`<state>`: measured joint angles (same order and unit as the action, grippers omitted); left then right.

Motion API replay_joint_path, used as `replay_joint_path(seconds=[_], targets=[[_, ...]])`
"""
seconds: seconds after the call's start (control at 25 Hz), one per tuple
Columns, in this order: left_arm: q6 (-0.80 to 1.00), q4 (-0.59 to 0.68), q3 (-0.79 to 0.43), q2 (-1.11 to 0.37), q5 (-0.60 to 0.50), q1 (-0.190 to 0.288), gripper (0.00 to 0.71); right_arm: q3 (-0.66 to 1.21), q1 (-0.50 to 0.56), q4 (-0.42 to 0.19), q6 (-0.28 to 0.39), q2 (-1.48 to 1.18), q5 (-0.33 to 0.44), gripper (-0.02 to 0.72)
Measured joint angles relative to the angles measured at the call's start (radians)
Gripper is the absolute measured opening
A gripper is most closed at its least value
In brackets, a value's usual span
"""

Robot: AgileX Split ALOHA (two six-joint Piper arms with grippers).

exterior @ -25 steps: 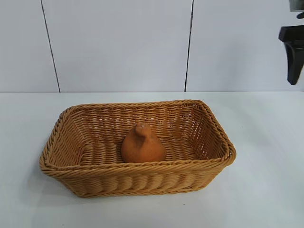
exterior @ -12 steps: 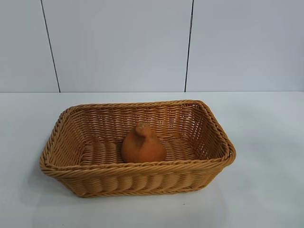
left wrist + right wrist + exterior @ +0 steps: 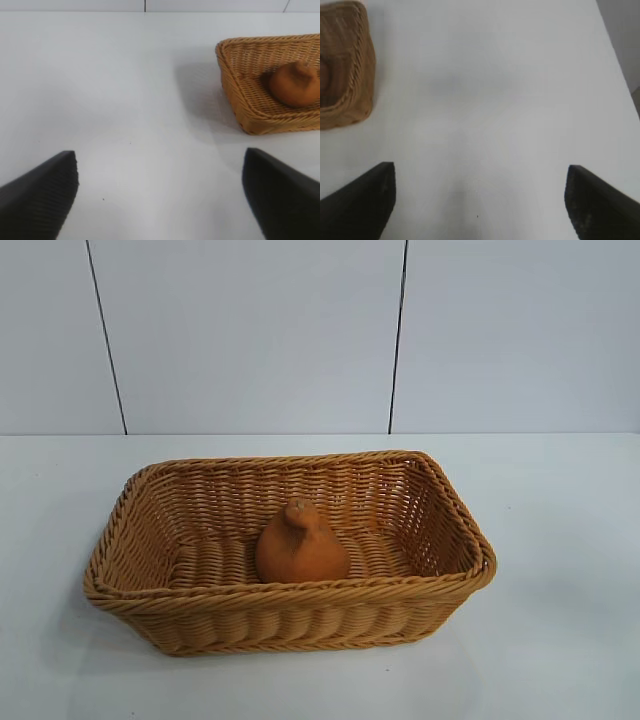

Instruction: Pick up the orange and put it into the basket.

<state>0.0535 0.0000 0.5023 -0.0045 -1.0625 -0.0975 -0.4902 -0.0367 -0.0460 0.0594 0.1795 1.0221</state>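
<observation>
wall (image 3: 250, 335): white panels, dark seams | table (image 3: 560, 640): plain white

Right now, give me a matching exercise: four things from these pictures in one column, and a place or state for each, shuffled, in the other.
1. dull-orange bumpy pear-shaped orange
2. golden-brown woven wicker basket
3. left end effector
4. right end effector

A. open above bare table, basket corner off to one side, no fruit plainly seen
B. resting on the white table
C. open above bare table, basket and fruit both seen
D. sitting inside, neck up

Pairs: 1-D, 2-B, 3-C, 4-A
</observation>
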Motion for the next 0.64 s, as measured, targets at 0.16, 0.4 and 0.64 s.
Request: replay_joint_path(seconds=[0.16,0.4,0.64], targets=[[0.0,0.0,0.0,0.0,0.0,0.0,0.636,0.0,0.0,0.0,-0.001,-0.162,0.001,0.631],[0.0,0.0,0.0,0.0,0.0,0.0,0.636,0.001,0.0,-0.003,-0.001,-0.186,0.002,0.631],[0.0,0.0,0.0,0.0,0.0,0.0,0.636,0.001,0.0,-0.003,-0.001,-0.186,0.002,0.631]])
